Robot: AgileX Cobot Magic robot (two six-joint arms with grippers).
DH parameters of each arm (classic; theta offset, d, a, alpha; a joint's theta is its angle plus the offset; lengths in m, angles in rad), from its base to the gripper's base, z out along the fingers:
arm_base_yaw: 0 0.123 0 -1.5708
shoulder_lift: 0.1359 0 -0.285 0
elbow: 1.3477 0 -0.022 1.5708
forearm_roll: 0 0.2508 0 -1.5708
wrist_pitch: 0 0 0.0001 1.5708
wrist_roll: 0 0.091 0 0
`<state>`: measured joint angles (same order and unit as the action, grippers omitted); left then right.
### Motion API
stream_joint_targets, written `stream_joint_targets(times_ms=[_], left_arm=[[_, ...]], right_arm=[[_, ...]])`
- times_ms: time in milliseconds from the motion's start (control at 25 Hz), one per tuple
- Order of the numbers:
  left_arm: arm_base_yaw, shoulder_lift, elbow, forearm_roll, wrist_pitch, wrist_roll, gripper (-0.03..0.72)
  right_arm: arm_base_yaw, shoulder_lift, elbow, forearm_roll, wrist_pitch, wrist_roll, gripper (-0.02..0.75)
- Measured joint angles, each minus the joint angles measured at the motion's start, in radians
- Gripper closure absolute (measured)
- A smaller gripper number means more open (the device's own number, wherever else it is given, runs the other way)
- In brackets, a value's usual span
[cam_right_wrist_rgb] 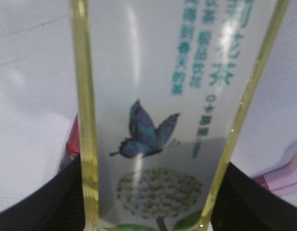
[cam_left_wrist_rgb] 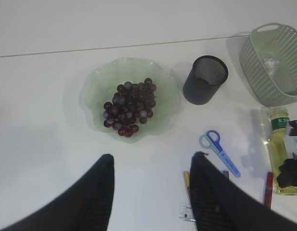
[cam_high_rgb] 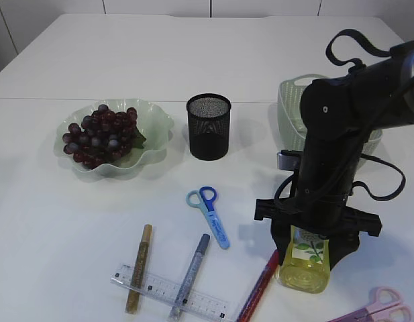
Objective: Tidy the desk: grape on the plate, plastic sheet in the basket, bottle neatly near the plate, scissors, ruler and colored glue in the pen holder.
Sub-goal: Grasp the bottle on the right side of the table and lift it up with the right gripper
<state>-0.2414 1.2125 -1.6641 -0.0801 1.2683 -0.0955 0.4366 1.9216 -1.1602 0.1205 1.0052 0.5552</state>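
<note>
A yellow bottle (cam_high_rgb: 304, 263) with a butterfly label (cam_right_wrist_rgb: 162, 96) lies on the table at the front right. My right gripper (cam_high_rgb: 307, 245) comes down over it, and its black fingers (cam_right_wrist_rgb: 52, 197) press against both long sides of the bottle. My left gripper (cam_left_wrist_rgb: 153, 161) hangs open over bare table below the plate, holding nothing. Dark grapes (cam_high_rgb: 99, 134) lie on the green wavy plate (cam_high_rgb: 156, 124). The black mesh pen holder (cam_high_rgb: 208, 126) stands mid-table. Blue scissors (cam_high_rgb: 210, 213), a clear ruler (cam_high_rgb: 170, 292) and gold (cam_high_rgb: 138, 268), silver (cam_high_rgb: 190, 275) and red (cam_high_rgb: 260, 285) glue pens lie in front.
The pale green basket (cam_left_wrist_rgb: 264, 57) stands at the back right, with something clear and shiny inside (cam_left_wrist_rgb: 269, 62), likely the plastic sheet. Pink scissors (cam_high_rgb: 381, 307) lie at the front right corner, close to the bottle. The red glue pen (cam_right_wrist_rgb: 73, 139) lies just left of the bottle.
</note>
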Motion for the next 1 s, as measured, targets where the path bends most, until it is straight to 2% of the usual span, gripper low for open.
stream_joint_targets(times_ms=[600, 1000], left_arm=[[0.0, 0.0, 0.0, 0.0, 0.0, 0.0, 0.313], [0.0, 0.0, 0.0, 0.0, 0.0, 0.0, 0.313]], right_arm=[[0.002, 0.0, 0.0, -0.019, 0.002, 0.0, 0.258], [0.002, 0.0, 0.0, -0.038, 0.018, -0.108, 0.258]])
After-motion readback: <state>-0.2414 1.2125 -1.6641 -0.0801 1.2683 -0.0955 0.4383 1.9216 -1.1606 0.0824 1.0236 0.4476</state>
